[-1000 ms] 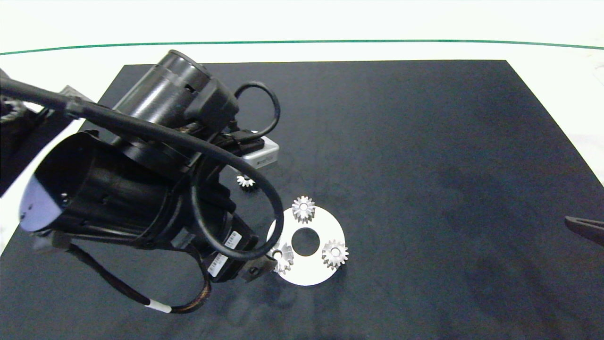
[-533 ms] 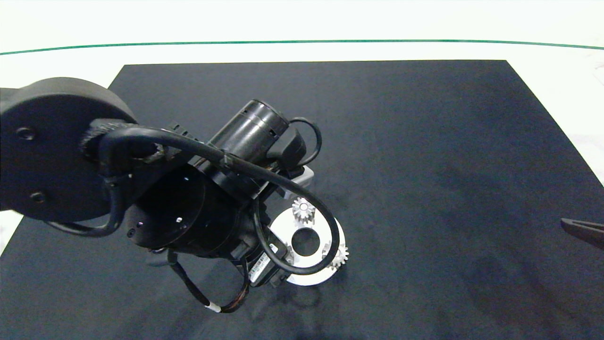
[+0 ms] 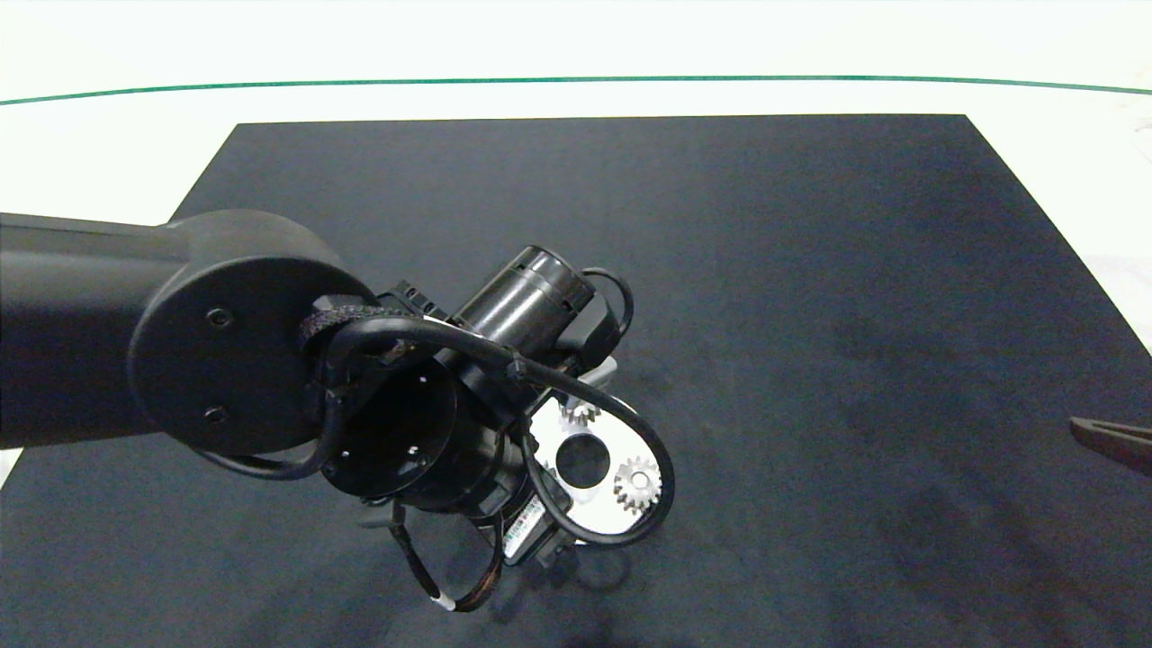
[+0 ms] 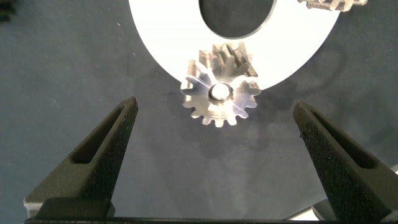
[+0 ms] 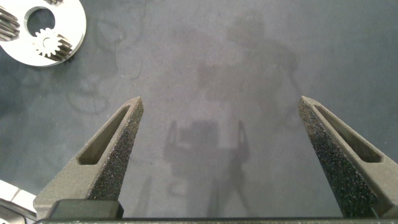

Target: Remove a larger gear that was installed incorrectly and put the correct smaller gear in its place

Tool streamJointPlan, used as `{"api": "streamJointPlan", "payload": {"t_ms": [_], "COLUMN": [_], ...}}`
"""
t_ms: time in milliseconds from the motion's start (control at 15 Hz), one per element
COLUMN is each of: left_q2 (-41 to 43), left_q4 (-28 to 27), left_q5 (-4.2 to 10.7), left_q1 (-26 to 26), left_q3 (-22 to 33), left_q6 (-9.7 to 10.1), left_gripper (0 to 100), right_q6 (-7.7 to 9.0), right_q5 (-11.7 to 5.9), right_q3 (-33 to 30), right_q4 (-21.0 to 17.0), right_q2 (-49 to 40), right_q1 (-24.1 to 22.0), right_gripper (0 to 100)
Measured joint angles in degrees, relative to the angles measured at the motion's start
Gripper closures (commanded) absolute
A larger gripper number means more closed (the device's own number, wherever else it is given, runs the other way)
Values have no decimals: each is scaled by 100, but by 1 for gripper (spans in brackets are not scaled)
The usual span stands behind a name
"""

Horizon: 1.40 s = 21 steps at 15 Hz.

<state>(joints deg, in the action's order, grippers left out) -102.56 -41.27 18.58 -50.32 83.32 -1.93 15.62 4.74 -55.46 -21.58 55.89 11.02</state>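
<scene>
— Changed in the last second?

— Swung in from the left and dropped over the flat white ring-shaped metal plate (image 4: 161, 37). Earlier off to the plate's left side above the black mat (image 3: 810, 270); now the left gripper (image 4: 215, 107) right above the widest silver gear with long flared teeth (image 4: 219, 93). Hidden under the arm from overhead, but plain in the left wrist view.

— Meaning for the task?

— Lined up for the removal, probably. Nothing taken off yet: larger gear seated at the plate's rim, teeth overhanging the edge onto the mat.

— Jaws?

— Spread wide, one grey finger (image 4: 106, 143) on each side of that gear, well clear of its teeth. Touching nothing, carrying nothing. Likely to need a further drop and a good deal of closing before any contact.

— The replacement small gear?

— Not findable now; covered by the arm, as far as can be judged. Only two short-toothed silver gears showing from above, one on the plate's right side (image 3: 638, 483), one at its far side (image 3: 580, 414), half hidden.

— Right gripper (image 5: 221, 106)?

— Parked at the mat's right edge, well apart from the plate, fingers wide and empty over bare mat.
</scene>
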Motion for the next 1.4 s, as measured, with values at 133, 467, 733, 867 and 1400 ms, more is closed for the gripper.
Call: {"api": "streamJointPlan", "payload": {"t_ms": [133,467,733,867,1400], "left_q2": [-17,-240,-463,-524,-552], "left_q4": [15,295,422,423,414], "left_q5": [-6,13,60,82,154], "left_q1": [-105,-146,-118,-102,-45], "left_q3": [-15,0,22,22,9], "left_q6": [61,48,-2,-11,-2], "left_gripper": [0,0,0,4,19], "right_q6": [0,0,-7,-7,-2], "right_q5": [-1,35,40,40,40], "right_q3": [0,9,9,9,26], "right_q4": [0,0,-2,-2,9], "right_q2": [-6,-13,-13,-16,-22], "right_q1": [0,-2,-5,-5,2], "right_gripper": [0,0,0,0,0]}}
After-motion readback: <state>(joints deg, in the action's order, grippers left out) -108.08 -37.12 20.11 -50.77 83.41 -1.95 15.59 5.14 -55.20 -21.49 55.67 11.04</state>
